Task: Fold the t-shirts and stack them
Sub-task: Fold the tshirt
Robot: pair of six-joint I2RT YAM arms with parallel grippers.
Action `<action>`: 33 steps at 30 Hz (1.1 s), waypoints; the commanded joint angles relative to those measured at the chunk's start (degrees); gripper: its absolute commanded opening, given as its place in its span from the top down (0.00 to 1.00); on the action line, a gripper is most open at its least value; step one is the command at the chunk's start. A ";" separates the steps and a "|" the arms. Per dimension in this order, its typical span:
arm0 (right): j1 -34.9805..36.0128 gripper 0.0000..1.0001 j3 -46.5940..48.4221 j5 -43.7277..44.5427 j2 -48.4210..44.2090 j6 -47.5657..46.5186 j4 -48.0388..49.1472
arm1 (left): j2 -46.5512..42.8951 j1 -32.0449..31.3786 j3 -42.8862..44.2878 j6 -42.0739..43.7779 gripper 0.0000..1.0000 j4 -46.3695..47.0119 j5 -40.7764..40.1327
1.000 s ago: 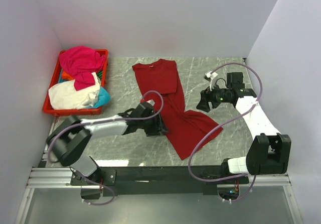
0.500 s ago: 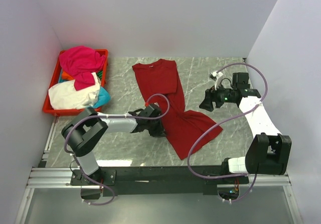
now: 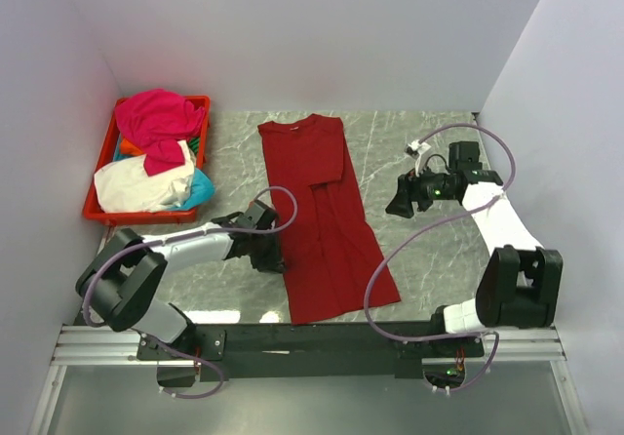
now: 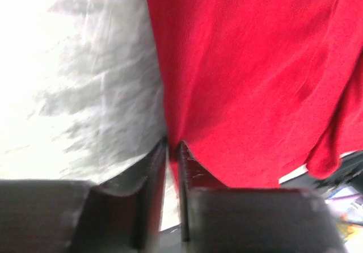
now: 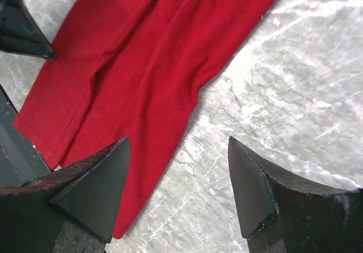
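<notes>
Dark red short-sleeved cloth t-shirt [image 3: 327,230] lies lengthwise on the grey marbled surface [image 3: 229,162]; left pincer [image 4: 172,145] pinches its left edge, right pincer [image 5: 178,140] gapes wide, empty

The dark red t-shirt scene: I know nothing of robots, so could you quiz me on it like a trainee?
1. True or false: the right claw is open and holds nothing.
2. The left claw is pinched on: A the edge of the dark red cloth t-shirt; B a blue towel; C a white cup.
3. Where do the other colourful cloth t-shirts lie heaped?
Key: 1 true; 2 A; 3 in the red plastic crate.
</notes>
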 commanded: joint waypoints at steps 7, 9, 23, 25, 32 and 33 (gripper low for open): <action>6.24 0.26 10.17 5.15 12.52 7.90 1.46 | -9.80 2.02 5.23 9.44 0.46 -10.69 -1.32; 7.74 0.27 15.00 5.42 19.37 10.90 -0.37 | -12.18 2.90 7.25 12.33 0.37 -13.06 -2.99; 11.43 0.29 48.59 12.01 51.12 29.80 -7.06 | -11.32 20.13 13.66 22.19 0.20 -3.31 1.14; 12.14 0.32 50.44 12.54 52.69 29.80 -7.76 | -11.49 20.30 13.59 22.28 0.20 -3.14 0.79; 13.19 0.55 55.62 13.42 57.53 32.09 -10.40 | -15.79 21.09 10.86 24.12 0.20 -3.93 0.26; 13.20 0.57 57.02 13.51 58.15 32.17 -10.75 | -17.28 21.62 10.86 24.65 0.19 -4.19 -0.44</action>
